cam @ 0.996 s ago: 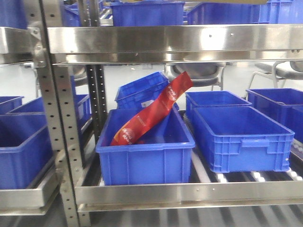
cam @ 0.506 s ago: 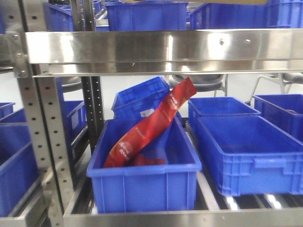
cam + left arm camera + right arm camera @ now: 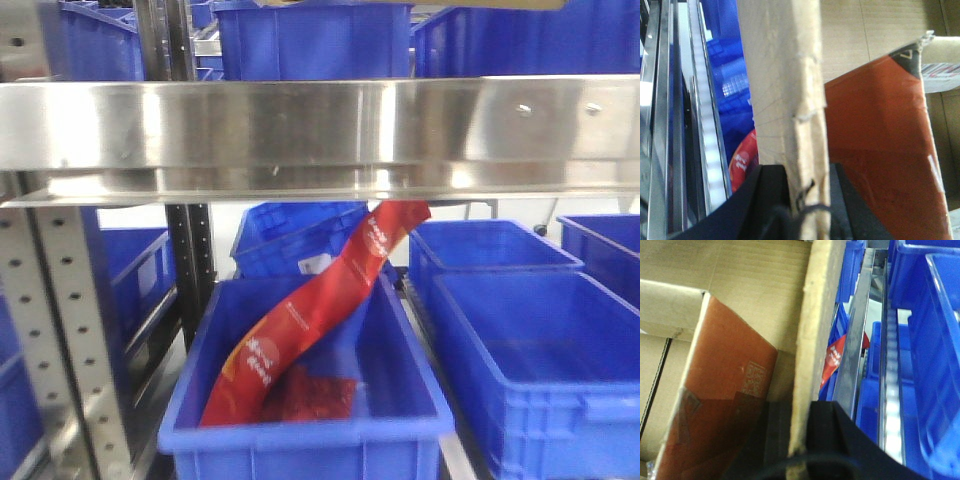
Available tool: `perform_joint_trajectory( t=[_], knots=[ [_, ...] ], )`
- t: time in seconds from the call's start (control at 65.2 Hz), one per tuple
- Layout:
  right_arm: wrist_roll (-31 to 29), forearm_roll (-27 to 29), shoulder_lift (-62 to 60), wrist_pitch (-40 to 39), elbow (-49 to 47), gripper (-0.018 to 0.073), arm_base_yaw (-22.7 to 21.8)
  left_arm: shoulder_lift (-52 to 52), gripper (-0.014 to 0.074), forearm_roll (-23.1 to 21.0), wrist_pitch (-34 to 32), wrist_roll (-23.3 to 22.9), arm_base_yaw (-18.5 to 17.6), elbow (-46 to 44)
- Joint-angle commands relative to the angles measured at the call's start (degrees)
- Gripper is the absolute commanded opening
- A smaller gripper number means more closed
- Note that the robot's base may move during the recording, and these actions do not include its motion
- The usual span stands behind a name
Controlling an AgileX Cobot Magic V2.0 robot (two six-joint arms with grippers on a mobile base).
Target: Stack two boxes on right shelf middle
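The shelf's steel front rail (image 3: 320, 135) bars the front view from 9 to 3 o'clock. At 12 o'clock, blue bins (image 3: 310, 40) crowd the level above it. Below, a red packet (image 3: 310, 310) leans from the near bin (image 3: 300, 450) up to the rail at 1 o'clock, and a perforated upright (image 3: 60, 340) closes 8 o'clock. The neighbouring bin (image 3: 560, 420) at 4 o'clock lies open. In the left wrist view the cardboard box (image 3: 785, 90) wall stands close beside the roller track (image 3: 710, 150) at 9 o'clock.

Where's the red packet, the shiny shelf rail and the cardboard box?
red packet (image 3: 300, 320), front view, on its middle.
shelf rail (image 3: 320, 130), front view, on its shiny front face.
cardboard box (image 3: 785, 90), left wrist view, on its worn wall edge.
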Motion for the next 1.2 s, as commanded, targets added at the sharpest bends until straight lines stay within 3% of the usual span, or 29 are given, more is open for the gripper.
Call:
perform_joint_trajectory(
  t=[0.0,1.18],
  knots=[
    [-0.57,-2.34,-0.39,-2.68,-0.52,-0.0154,-0.45,-0.96,-0.0111,0.19,-3.11,-0.08,0.30,-0.74],
    [-0.57,-2.34,-0.39,-2.68,-0.52,-0.0154,-0.45,-0.96,-0.0111,0.19,-3.11,-0.08,0.30,-0.74]
  ],
)
